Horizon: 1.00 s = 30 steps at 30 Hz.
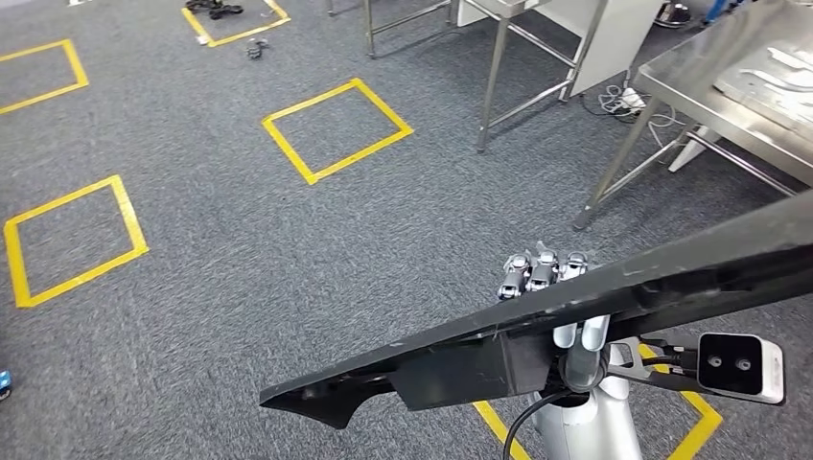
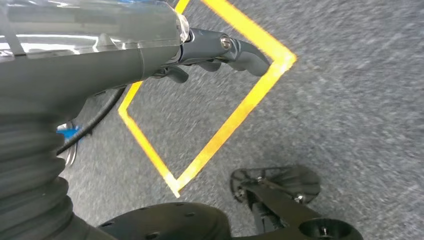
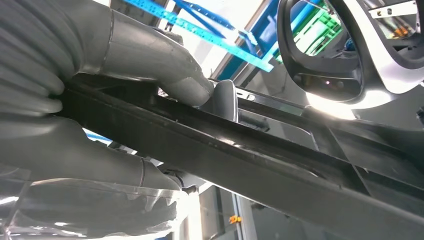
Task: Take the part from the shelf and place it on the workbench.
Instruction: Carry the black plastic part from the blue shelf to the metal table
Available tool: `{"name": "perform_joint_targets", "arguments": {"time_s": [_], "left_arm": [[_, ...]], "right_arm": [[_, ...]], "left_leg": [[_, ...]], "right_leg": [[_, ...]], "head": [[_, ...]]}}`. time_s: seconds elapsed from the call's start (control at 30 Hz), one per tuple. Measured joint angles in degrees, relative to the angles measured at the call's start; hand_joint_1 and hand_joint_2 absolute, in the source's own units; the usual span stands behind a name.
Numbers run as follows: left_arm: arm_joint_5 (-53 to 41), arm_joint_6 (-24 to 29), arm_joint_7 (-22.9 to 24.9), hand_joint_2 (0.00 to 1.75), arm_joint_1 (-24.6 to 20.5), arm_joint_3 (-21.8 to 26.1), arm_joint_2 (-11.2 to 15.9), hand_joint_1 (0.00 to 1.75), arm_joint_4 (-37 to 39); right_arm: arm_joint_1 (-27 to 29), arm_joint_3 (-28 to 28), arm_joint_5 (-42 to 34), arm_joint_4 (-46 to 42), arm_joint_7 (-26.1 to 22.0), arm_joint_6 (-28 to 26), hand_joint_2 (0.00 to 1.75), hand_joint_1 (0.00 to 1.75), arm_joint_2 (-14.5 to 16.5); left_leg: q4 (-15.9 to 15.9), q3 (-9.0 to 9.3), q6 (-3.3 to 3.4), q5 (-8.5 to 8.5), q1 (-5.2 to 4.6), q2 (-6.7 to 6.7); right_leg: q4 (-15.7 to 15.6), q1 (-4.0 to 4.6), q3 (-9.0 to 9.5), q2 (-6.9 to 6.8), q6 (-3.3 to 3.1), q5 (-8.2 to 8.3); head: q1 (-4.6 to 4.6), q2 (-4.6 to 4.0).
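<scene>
Part (image 1: 537, 326) — a long, dark, flat trim piece — is held off the floor in the right hand (image 1: 566, 307), running tilted across the lower right of the head view, high end toward the right edge. Right wrist view: the thumb (image 3: 165, 70) presses on one face and the fingers (image 3: 100, 160) wrap the other, clamped on the part. Left hand (image 2: 220, 50) hangs over grey carpet (image 1: 288, 259) with yellow tape squares (image 1: 336, 129); fingers curled, holding nothing. Steel workbench (image 1: 709, 96) stands at upper right — well apart from the part.
</scene>
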Motion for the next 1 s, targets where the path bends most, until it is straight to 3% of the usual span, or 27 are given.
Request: {"name": "perform_joint_targets", "arguments": {"time_s": [0.07, 0.13, 0.2, 0.27, 0.3, 0.37, 0.4, 0.47, 0.5, 0.53, 0.6, 0.67, 0.7, 0.77, 0.8, 0.87, 0.93, 1.0], "left_arm": [[-0.14, -0.01, 0.11, 1.75, 0.0, -0.01, 0.08, 0.0, 0.0], [-0.33, -0.02, 0.16, 1.75, 0.29, -0.01, 0.21, 0.0, 0.01], [-0.62, -0.04, 0.16, 1.75, 0.45, -0.02, 0.29, 0.0, 0.01], [-1.01, -0.09, 0.16, 1.75, 0.41, -0.05, 0.31, 0.0, 0.0], [-1.31, 0.05, 0.14, 1.75, 0.37, -0.13, 0.3, 0.0, 0.0], [-1.96, 0.99, 0.06, 1.75, 0.33, -0.4, 0.28, 0.0, 0.0], [-2.24, 1.81, -0.02, 1.75, 0.37, -0.57, 0.29, 0.0, 0.0], [-2.67, 4.05, -0.29, 1.75, 0.52, -0.8, 0.28, 0.0, 0.0], [-2.86, 5.58, -0.54, 1.75, 0.57, -0.89, 0.25, 0.0, 0.0], [-3.09, 7.3, -0.84, 1.75, 0.58, -1.0, 0.19, 0.0, 0.0], [-3.37, 10.75, -1.63, 1.75, 0.53, -1.27, -0.05, 0.0, 0.0], [-3.43, 12.94, -2.33, 1.75, 0.47, -1.47, -0.31, 0.0, 0.0], [-3.42, 13.49, -2.63, 1.75, 0.45, -1.54, -0.39, 0.0, 0.0], [-3.39, 14.0, -3.11, 1.75, 0.33, -1.69, -0.52, 0.0, 0.0], [-3.36, 14.15, -3.34, 1.75, 0.26, -1.75, -0.58, 0.0, 0.0], [-2.97, 14.25, -3.6, 1.75, 0.25, -1.81, -0.64, 0.0, 0.0], [-2.07, 13.49, -3.6, 1.75, 0.41, -1.78, -0.64, 0.0, 0.0], [-0.85, 11.48, -3.38, 1.75, 0.63, -1.55, -0.63, 0.0, 0.0]], "right_arm": [[0.04, 0.0, 0.01, -0.04, 0.03, 0.0, 1.75, 1.75, 0.0], [-0.02, 0.01, -0.01, -0.11, 0.04, 0.0, 1.75, 1.75, 0.0], [-0.06, 0.02, -0.04, -0.15, 0.12, -0.01, 1.75, 1.75, -0.01], [-0.05, 0.01, -0.07, -0.18, 0.21, -0.05, 1.75, 1.75, -0.02], [-0.07, -0.01, -0.1, -0.23, 0.22, -0.12, 1.75, 1.75, -0.03], [-0.16, -0.01, -0.15, -0.33, 0.23, -0.38, 1.75, 1.75, -0.06], [-0.14, -0.01, -0.16, -0.37, 0.21, -0.57, 1.75, 1.75, -0.09], [0.1, 0.0, -0.08, -0.37, 0.14, -0.89, 1.75, 1.75, -0.17], [0.27, 0.0, 0.02, -0.38, 0.1, -1.01, 1.75, 1.75, -0.23], [0.39, 0.0, 0.16, -0.42, 0.08, -1.13, 1.75, 1.75, -0.28], [0.47, 0.0, 0.4, -0.66, 0.07, -1.41, 1.75, 1.75, -0.34], [0.43, 0.0, 0.55, -1.03, 0.09, -1.71, 1.75, 1.75, -0.35], [0.43, -0.01, 0.58, -1.17, 0.11, -1.81, 1.75, 1.75, -0.36], [0.49, -0.04, 0.61, -1.36, 0.18, -1.9, 1.75, 1.75, -0.39], [0.54, -0.06, 0.61, -1.5, 0.21, -1.92, 1.75, 1.75, -0.41], [0.54, -0.06, 0.58, -1.8, 0.21, -1.93, 1.75, 1.75, -0.41], [0.66, -0.05, 0.56, -1.9, 0.21, -1.91, 1.75, 1.75, -0.41], [0.96, -0.04, 0.56, -1.9, 0.28, -1.79, 1.75, 1.75, -0.42]], "left_leg": [[-4.86, 2.02, 0.0, 3.82, 0.16, -0.52], [-11.79, 5.0, 0.24, 6.71, 0.42, -2.7], [-14.46, 6.03, 0.62, 6.99, 0.46, -4.14], [-14.92, 6.09, 1.29, 7.31, 0.43, -3.35], [-15.22, 6.19, 1.72, 7.54, 0.48, -2.8], [-15.86, 6.38, 2.46, 7.95, 0.61, -1.55], [-15.96, 6.4, 2.63, 7.99, 0.51, -0.92], [-15.96, 6.36, 2.74, 7.93, 0.41, 0.48], [-15.95, 6.37, 2.75, 7.86, 0.38, 1.2], [-15.94, 6.44, 2.72, 7.78, 0.38, 1.85], [-15.95, 6.74, 2.53, 7.55, 0.35, 2.94], [-15.92, 7.04, 2.06, 7.23, 0.15, 3.82], [-15.93, 7.14, 1.77, 7.1, 0.07, 4.28], [-16.13, 7.45, 1.15, 6.93, -0.07, 5.31], [-15.97, 7.59, 0.87, 6.64, -0.04, 5.13], [-12.86, 6.48, 0.48, 4.49, 0.06, 3.0], [-5.55, 3.0, 0.29, 0.91, 0.22, 0.53], [-0.2, 0.03, 0.08, -0.39, 0.23, -0.03]], "right_leg": [[0.48, -0.12, -0.02, 1.58, 0.22, -0.17], [1.15, -0.19, -0.36, 3.07, 0.71, -0.41], [1.47, -0.29, -0.98, 4.13, 1.41, -0.31], [1.36, -0.47, -1.37, 4.88, 2.16, -0.03], [1.68, -0.42, -1.58, 4.28, 2.47, -0.29], [5.12, -0.33, -3.25, 1.57, 2.97, -2.5], [8.45, -0.29, -4.85, 0.01, 3.21, -4.27], [15.18, -0.48, -8.16, -1.19, 3.58, -6.88], [16.45, -0.59, -8.8, -1.41, 3.68, -6.84], [15.52, -0.66, -8.3, -1.63, 3.7, -5.77], [8.2, -0.59, -4.38, -3.06, 3.39, -2.11], [1.82, 0.02, -1.01, -4.85, 2.73, -0.18], [0.57, 0.32, -0.45, -5.23, 2.41, -0.08], [0.27, 0.48, -0.52, -4.15, 1.84, -0.06], [-0.04, 0.32, -0.36, -3.56, 1.55, 0.1], [-0.73, -0.13, 0.09, -2.52, 0.85, 0.46], [-0.84, -0.29, 0.21, -1.42, 0.44, 0.51], [-0.68, -0.26, 0.19, 0.02, 0.39, 0.43]], "head": [[-0.01, 0.0], [-0.02, 0.01], [-0.02, 0.01], [-0.02, 0.01], [0.03, 0.01], [0.39, 0.01], [0.6, 0.01], [0.71, 0.01], [0.72, 0.01], [0.71, 0.01], [0.72, 0.01], [0.69, 0.01], [0.67, 0.01], [0.65, 0.01], [0.65, 0.01], [0.53, 0.01], [0.38, 0.01], [0.33, 0.01]]}}
